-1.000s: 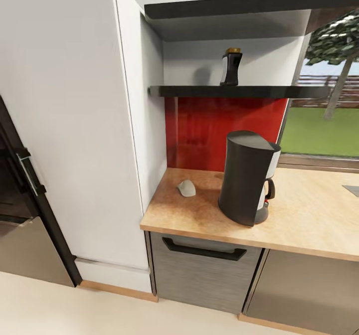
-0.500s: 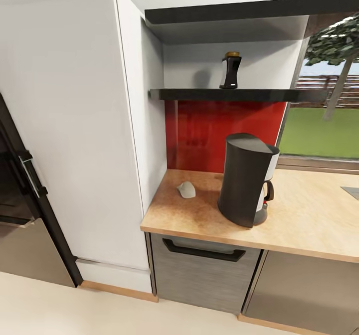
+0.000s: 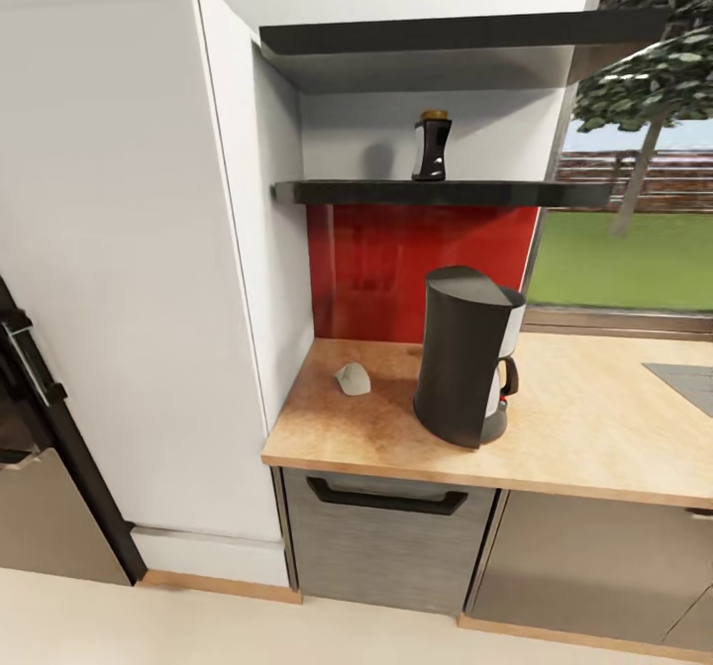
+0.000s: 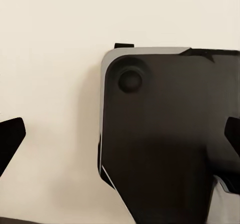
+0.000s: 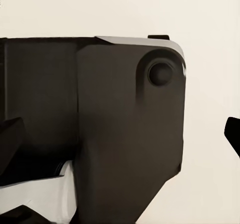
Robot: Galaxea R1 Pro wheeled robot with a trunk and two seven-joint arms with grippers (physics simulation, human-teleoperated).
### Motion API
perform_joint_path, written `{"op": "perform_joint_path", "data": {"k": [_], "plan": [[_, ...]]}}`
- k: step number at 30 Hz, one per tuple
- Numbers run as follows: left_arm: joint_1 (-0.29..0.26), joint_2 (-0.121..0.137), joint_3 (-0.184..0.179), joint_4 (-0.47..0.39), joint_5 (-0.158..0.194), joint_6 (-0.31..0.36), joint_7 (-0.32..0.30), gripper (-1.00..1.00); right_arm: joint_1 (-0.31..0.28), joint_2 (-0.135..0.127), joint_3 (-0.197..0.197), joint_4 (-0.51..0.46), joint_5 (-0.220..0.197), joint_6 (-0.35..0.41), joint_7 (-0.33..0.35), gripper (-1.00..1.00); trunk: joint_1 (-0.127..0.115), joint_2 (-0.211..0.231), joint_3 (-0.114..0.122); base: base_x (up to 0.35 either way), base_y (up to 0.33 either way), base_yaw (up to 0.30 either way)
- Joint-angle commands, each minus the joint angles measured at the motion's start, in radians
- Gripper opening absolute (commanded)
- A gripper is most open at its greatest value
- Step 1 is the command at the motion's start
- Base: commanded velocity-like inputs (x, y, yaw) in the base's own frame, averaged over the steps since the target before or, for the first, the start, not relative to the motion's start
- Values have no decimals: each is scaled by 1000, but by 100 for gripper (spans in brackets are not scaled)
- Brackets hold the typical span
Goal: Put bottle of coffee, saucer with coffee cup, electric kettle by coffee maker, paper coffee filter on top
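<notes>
The coffee maker point(image 3: 463, 358), dark grey with a white front, stands on the kitchen countertop point(image 3: 594, 427) near its left end. To its left on the counter lies the paper coffee filter point(image 3: 352, 379), a small white cone. Above, the bottle of coffee point(image 3: 432, 147), dark brown with a yellow-orange cap, stands upright on the thin kitchen shelf point(image 3: 347, 192). My left gripper point(image 4: 120, 136) and right gripper point(image 5: 120, 131) are both open with nothing between the fingers, hanging over the pale floor beside my dark base.
A tall white cabinet point(image 3: 129, 249) walls off the counter's left end, with a dark appliance point(image 3: 25, 388) beyond it. A thicker dark shelf point(image 3: 446, 32) hangs above the thin one. A steel sink point(image 3: 683, 380) shows at the right edge. Grey cabinet fronts point(image 3: 386, 536) sit below.
The whole head view has shifted, so the counter, shelf and coffee maker sit further left and look slightly smaller; the camera moved. Nothing on the counter or shelf has moved.
</notes>
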Motion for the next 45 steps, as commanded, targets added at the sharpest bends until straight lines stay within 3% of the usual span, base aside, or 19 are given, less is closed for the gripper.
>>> {"op": "perform_joint_path", "data": {"k": [1,28,32,33,35,41,45], "plan": [[0,0,-1,-1,5,-2,1,100,-1,0,0,0,0,-3,0,100,-4,6,2,0,0,-7],[2,10,-1,-1,4,0,3,100,0,1,0,0,0,-3,1,100,-107,195,86,0,0,0],[2,10,-1,-1,4,1,4,100,0,2,0,-1,0,-3,1,100,-107,195,86,0,0,0],[0,27,-1,-1,5,1,4,100,-1,-8,1,-91,5,-1,1,100,-107,195,86,0,0,0],[0,33,0,-1,7,1,5,100,-1,-10,3,-255,8,2,0,100,-107,195,86,0,0,0],[0,33,1,-1,8,0,4,100,-2,-2,23,-472,12,1,4,100,-107,195,86,0,0,0],[0,33,0,0,7,1,4,100,-4,0,93,-625,12,-1,5,100,-107,195,86,0,0,0]]}}
